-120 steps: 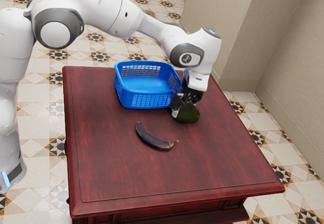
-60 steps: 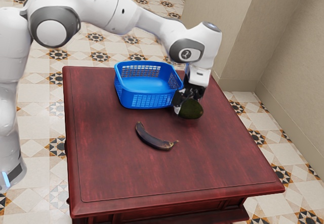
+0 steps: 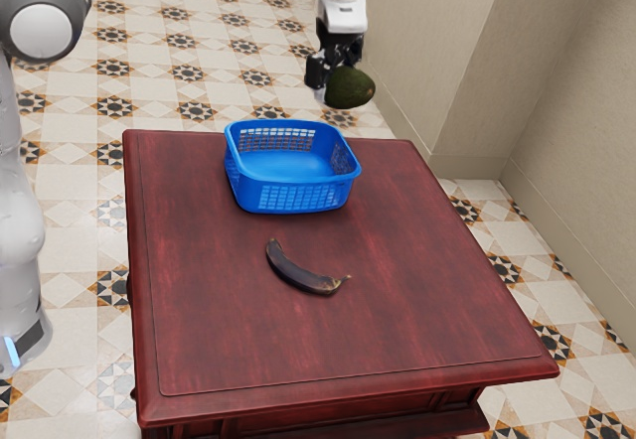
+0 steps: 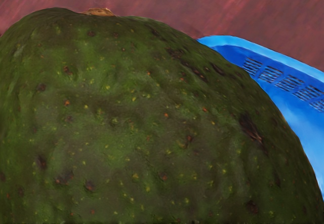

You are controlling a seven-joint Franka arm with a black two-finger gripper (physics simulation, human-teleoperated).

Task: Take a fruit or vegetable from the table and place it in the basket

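High above the table, my black gripper (image 3: 328, 79) is shut on a dark green avocado (image 3: 350, 88), which hangs in the air over the basket's far right side in the exterior view. The blue basket (image 3: 293, 198) stands upright on the table, with nothing seen inside it. In the wrist view the avocado (image 4: 147, 117) is large and close, covering part of the basket (image 4: 293, 89). A dark, browned banana (image 3: 301, 272) lies on the table nearer the exterior camera than the basket.
The dark red wooden table (image 3: 229, 340) carries the basket near its far edge. A beige wall (image 3: 566, 91) rises beyond the table at the exterior view's right, above a patterned tile floor (image 3: 79, 220).
My gripper has lifted the avocado from the tabletop beside the basket, raising it high and moving it toward the exterior view's left. Basket and banana have stayed put.
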